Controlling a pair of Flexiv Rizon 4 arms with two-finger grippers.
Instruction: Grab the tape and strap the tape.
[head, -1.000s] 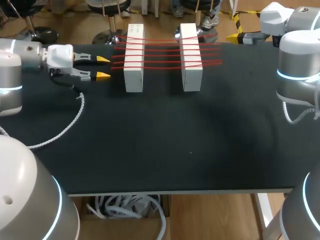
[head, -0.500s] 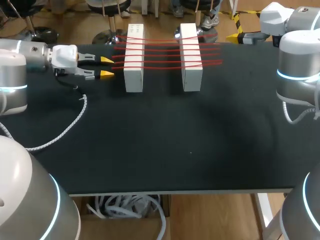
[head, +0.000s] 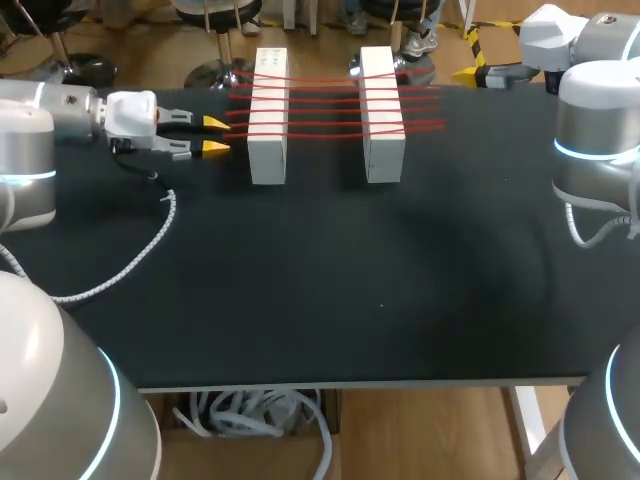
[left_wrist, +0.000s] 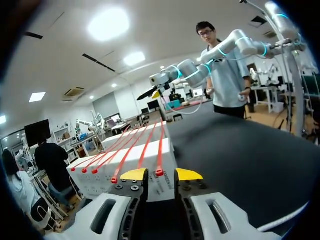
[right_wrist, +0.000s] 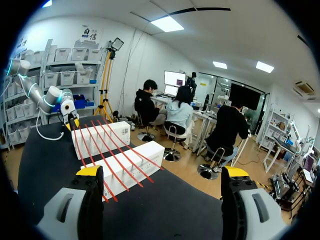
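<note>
Two long white blocks, a left block (head: 267, 120) and a right block (head: 381, 115), stand side by side at the table's far side. Several red tapes (head: 325, 103) stretch across both. My left gripper (head: 214, 136) sits just left of the left block, level with the tape ends. In the left wrist view its fingers stand narrowly apart, and one red tape end (left_wrist: 159, 172) lies in the gap of the left gripper (left_wrist: 161, 174) without both fingers touching it. My right gripper (head: 470, 74) hangs at the far right edge, wide open and empty, also seen as the right gripper (right_wrist: 160, 175).
A white braided cable (head: 150, 240) from my left arm trails over the black table (head: 380, 280) at the left. In the right wrist view the blocks (right_wrist: 125, 160) lie ahead, with my left arm beyond them.
My left gripper has moved right, closer to the left block's tape ends, and its fingers have narrowed. The right arm has not moved.
</note>
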